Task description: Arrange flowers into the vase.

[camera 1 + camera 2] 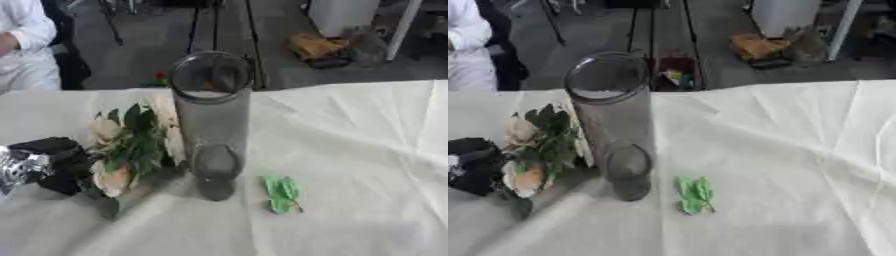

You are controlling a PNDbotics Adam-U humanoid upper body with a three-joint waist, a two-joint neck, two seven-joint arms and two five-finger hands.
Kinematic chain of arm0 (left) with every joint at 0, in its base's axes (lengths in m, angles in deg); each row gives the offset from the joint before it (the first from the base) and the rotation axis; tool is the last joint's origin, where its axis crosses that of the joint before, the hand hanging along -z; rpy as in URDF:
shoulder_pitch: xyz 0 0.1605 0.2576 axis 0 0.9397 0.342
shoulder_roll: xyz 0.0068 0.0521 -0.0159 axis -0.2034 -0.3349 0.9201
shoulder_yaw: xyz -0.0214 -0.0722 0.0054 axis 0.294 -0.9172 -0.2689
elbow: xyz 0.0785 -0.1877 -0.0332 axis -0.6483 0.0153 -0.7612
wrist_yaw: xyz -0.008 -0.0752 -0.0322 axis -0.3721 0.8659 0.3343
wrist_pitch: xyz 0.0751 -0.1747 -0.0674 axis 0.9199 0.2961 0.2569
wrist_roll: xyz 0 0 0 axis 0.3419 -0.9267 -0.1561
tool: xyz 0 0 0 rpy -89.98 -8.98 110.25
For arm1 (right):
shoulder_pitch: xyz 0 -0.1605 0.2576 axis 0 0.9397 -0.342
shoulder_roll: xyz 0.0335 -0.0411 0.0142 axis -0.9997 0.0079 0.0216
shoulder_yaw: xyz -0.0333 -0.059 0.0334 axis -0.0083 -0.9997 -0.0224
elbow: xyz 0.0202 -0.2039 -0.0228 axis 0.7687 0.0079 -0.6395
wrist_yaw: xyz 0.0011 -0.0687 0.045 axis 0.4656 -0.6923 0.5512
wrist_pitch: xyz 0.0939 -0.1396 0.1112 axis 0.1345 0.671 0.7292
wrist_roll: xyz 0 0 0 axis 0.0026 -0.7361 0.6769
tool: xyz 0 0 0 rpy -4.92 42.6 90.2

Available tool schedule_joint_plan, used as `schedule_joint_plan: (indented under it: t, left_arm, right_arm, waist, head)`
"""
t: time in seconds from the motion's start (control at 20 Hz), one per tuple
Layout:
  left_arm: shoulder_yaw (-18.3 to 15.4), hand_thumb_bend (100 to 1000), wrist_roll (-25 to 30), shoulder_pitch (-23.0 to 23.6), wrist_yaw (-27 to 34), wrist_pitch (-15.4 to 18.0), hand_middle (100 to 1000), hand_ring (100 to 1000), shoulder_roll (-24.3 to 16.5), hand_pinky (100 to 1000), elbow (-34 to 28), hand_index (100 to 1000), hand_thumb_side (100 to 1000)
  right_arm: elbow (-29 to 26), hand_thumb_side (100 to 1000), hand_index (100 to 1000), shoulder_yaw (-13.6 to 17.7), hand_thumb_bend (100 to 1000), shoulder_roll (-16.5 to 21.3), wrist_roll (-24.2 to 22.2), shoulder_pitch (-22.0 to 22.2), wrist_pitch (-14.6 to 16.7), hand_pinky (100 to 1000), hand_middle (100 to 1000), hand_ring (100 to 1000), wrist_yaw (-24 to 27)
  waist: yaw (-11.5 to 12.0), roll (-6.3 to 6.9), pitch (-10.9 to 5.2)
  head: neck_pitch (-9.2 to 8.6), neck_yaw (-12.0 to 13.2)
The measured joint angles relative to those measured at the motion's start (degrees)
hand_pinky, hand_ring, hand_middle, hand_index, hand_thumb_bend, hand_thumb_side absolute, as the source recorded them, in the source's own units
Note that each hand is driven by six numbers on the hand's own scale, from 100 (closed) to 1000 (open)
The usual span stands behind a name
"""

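A tall clear glass vase (210, 115) stands upright in the middle of the white tablecloth (350, 150), with nothing inside it. Just left of the vase, a bunch of cream and peach flowers (127, 150) with green leaves is held by my left hand (52, 165), whose black fingers are curled round the stems. The blooms lean against the vase's side. A small loose green leaf piece (282, 194) lies on the cloth right of the vase base. My right hand shows in neither view.
The table's far edge runs behind the vase. Beyond it are a dark floor, a yellow-brown heap (317, 46) and a white cabinet (785, 15). A person in white (22, 40) sits at the far left.
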Motion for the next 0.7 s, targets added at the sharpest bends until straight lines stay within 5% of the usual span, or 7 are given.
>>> schedule_joint_plan:
  t: [0.2, 0.7]
  left_arm:
    - [0.02, 100, -1.39, 0.0, 0.2, -0.73, 104, 100, 0.04, 100, -0.04, 261, 366]
    - [-1.25, 100, -8.93, 0.08, -1.11, -5.89, 100, 100, 0.04, 100, -2.25, 187, 435]
  right_arm:
    - [0.0, 928, 529, 0.0, 100, -0.11, -0.13, 0.22, -0.14, 216, 250, 335, 0.0]
    - [0.0, 925, 530, 0.0, 100, -0.13, -0.31, 0.43, -0.5, 217, 249, 335, 0.0]
  waist:
    - [0.0, 0.05, 0.0]
    - [0.23, 0.01, 0.0]
  head:
    - [0.0, 0.0]
    - [-0.01, -0.03]
